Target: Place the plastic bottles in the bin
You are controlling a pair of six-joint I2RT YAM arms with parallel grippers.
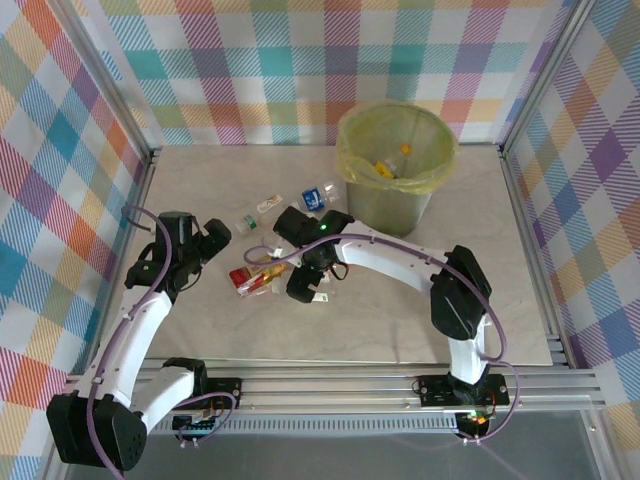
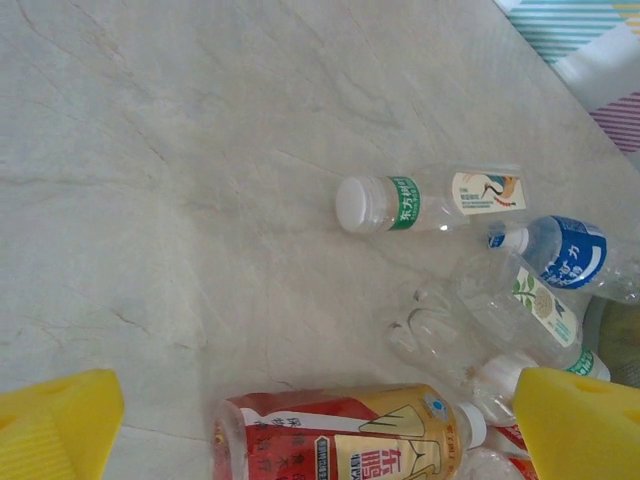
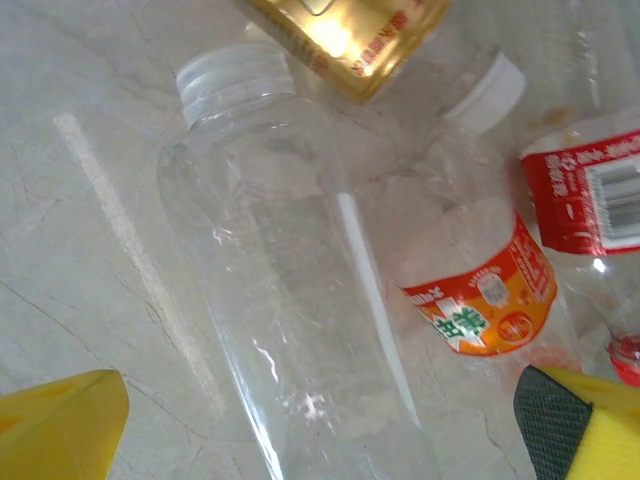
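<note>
Right wrist view puts our right claw (image 3: 320,430) wide open above a clear bottle (image 3: 285,320) lying on the table (image 3: 90,250) near the bin (image 1: 392,208) — the orange-label bottle (image 3: 480,310) just beside it may get pinched too — left claw (image 2: 318,425) likewise open.

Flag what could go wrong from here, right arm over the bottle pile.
1. The open right gripper straddles the clear bottle, but the orange-labelled bottle lies right beside it, also between the fingers. Closing may pinch or shove both.
2. The clear bottle looks thin and round, so it could crush or squirt out.
3. The left gripper, open too, hovers close by in the top view, so the arms could clash.
</note>
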